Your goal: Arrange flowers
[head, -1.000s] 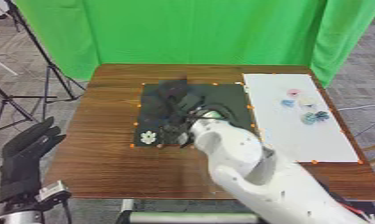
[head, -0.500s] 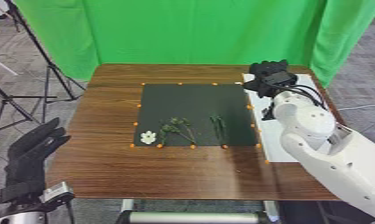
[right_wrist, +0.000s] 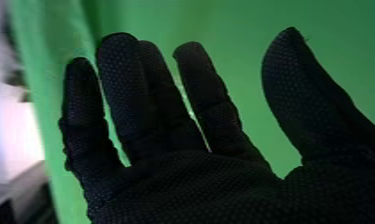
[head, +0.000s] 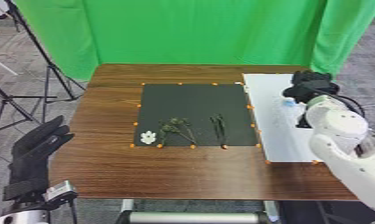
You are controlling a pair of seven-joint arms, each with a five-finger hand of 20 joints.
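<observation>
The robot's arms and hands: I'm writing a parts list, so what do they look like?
The right arm is white, with smooth, rounded sections; dark cables loop beside its wrist. The right hand wears a black glove with a fine dotted texture. The left hand is gloved in black too; at its wrist sits a pale, boxy unit with a dark cord.

No text, label, brand, number or sign is reading legibly in either the head view or the right wrist view.
</observation>
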